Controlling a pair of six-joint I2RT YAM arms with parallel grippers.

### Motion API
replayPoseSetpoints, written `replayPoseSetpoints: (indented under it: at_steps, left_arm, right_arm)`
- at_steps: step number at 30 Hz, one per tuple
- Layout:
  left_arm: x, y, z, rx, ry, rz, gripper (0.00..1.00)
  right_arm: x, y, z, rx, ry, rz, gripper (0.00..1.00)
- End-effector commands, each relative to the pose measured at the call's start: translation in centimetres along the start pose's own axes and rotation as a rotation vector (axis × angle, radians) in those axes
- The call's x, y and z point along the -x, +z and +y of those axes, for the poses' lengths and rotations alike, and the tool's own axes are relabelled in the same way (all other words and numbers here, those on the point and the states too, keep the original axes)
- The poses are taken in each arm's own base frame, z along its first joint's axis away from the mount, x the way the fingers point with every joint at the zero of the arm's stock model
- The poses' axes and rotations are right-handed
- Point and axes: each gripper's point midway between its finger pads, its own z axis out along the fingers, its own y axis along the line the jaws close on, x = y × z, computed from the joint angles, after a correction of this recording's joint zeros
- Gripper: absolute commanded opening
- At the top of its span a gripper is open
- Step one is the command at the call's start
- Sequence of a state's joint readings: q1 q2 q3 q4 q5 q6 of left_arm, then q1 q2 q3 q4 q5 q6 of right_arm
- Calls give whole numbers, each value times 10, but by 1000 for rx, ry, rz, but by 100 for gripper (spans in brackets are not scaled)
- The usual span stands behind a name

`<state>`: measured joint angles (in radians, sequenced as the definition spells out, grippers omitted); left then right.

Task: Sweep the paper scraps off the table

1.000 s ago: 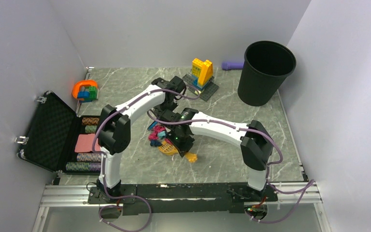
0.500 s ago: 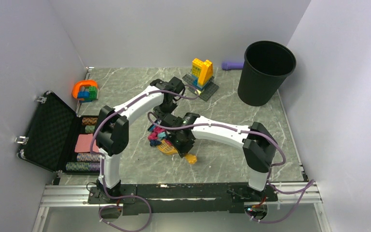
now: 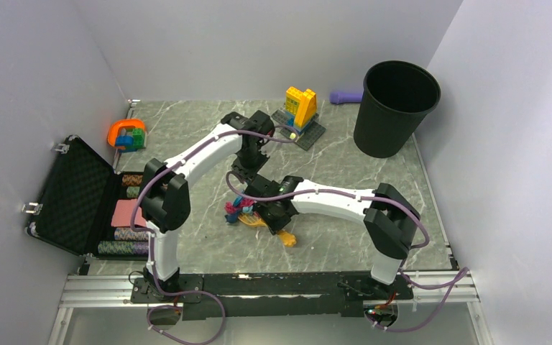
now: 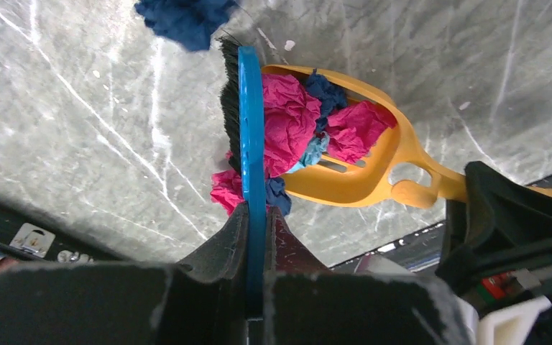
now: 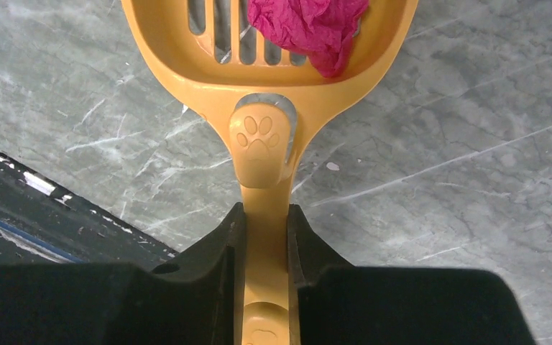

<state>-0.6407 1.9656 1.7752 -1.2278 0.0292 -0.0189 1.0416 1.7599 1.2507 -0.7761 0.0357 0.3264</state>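
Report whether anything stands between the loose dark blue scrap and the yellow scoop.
Yes: the blue brush, clamped in the left gripper, stands between the dark blue scrap and the yellow scoop. The scrap lies near the brush's far end, on its bristle side.

The left arm and right arm share one build: slim white tubular links joined by chunky black joint housings. Lilac cables loop along each arm and trail down past the black bases. The fingers are matte black wedges.
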Motion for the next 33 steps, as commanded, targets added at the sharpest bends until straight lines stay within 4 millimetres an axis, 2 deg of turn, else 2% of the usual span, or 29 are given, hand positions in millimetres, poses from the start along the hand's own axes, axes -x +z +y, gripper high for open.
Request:
replayPoseSetpoints:
  at_steps: [1,6,11,14,23,29,33]
  left_arm:
    - [-5,-29,-33,-220,-39,-18,0]
    - [-9,-31,-35,-234,-51,-15,0]
    - [-3,-39,-34,-254,-83,-60,0]
    - [1,-44,-26,-246,-113,-85,0]
    - [17,-75,-24,-303,-151,-225,0]
    - [22,-88,-8,-296,-211,-299,0]
    - [23,-98,11,-262,-273,-351,0]
  right_arm:
    - [11,6,-12,-50,25,-59,0]
    - [13,7,-15,-55,8,-99,0]
    - [15,6,-21,-72,7,-191,0]
    - [14,3,-28,-100,20,-254,0]
    - [7,3,-32,-106,37,-326,0]
    - [8,-5,-30,-89,58,-374,0]
    - [7,-9,-31,-86,62,-386,0]
